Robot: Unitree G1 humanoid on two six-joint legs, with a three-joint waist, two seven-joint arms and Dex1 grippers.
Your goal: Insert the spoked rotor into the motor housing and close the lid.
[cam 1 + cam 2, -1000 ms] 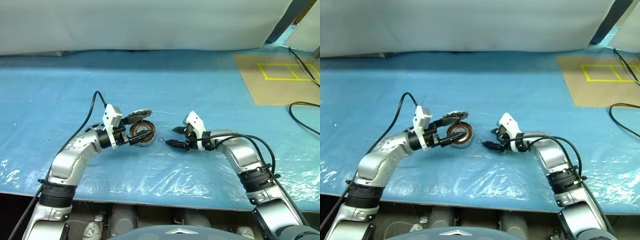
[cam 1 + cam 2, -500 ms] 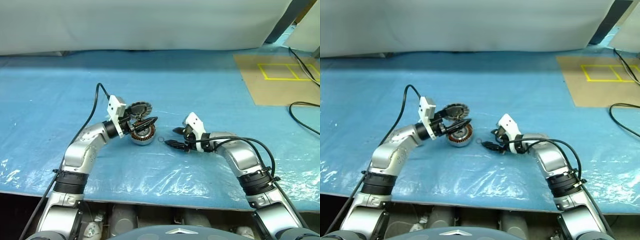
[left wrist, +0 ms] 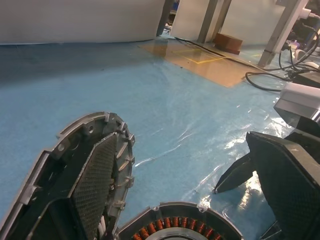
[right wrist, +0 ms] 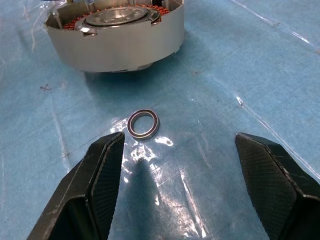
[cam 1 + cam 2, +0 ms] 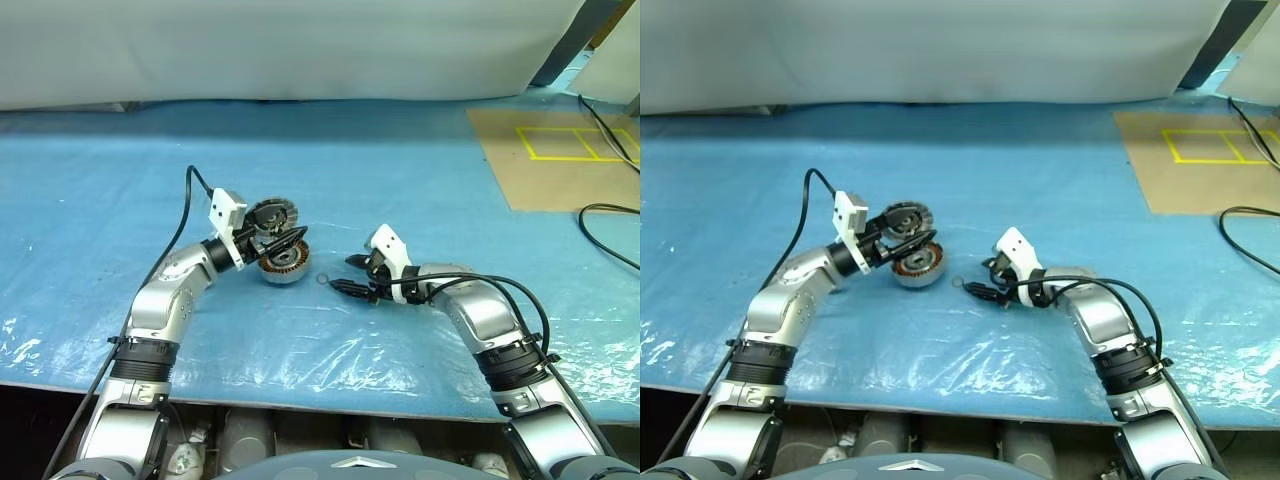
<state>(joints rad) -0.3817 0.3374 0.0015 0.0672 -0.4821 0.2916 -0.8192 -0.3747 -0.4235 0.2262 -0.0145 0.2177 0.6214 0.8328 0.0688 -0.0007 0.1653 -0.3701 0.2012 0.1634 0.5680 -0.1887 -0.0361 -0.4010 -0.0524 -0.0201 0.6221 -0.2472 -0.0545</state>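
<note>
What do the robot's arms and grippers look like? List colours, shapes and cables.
Both arms have rounded silver-grey metallic shells with black ribbed bands at the joints. Each wrist carries a white block, and a thin black cable loops from it back along the arm. The left gripper and the right gripper each have two black, tapering, pointed fingers; the finger pads are finely textured.

Left hand (image 5: pixel 902 243) gripping spoked rotor (image 5: pixel 906 217) above motor housing (image 5: pixel 917 265), right hand (image 5: pixel 978 277) open

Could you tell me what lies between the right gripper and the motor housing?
A small loose ring lies on the blue sheet between the open right gripper and the motor housing, clearest in the right wrist view.
</note>
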